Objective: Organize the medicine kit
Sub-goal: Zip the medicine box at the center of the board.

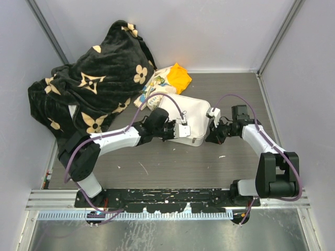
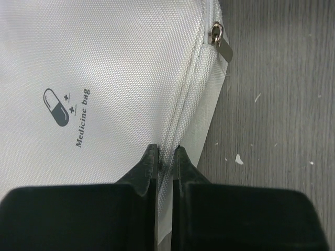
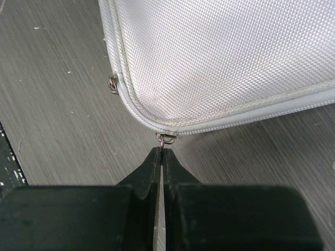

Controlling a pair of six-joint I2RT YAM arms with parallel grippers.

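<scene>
The left gripper [image 2: 165, 155] is closed on the seamed edge of the medicine kit [image 2: 104, 68], with a fold of the pale woven fabric pinched between its fingertips. Up the same edge, in the upper right of that view, a loose zipper tab [image 2: 223, 45] hangs over the counter [image 2: 282, 115]. The pill logo [image 2: 56, 106] sits on the lid at centre left.

The right gripper [image 3: 163, 152] is clamped shut on a small metal zipper pull [image 3: 167, 138] at the kit's rounded corner, at the centre of its wrist view.

From above, the kit lies flat at the centre of the frame between the two grippers. Just behind it is a floral-and-orange cloth bundle [image 1: 170, 81], and a black flower-patterned blanket [image 1: 89, 89] is heaped in the upper left.
</scene>
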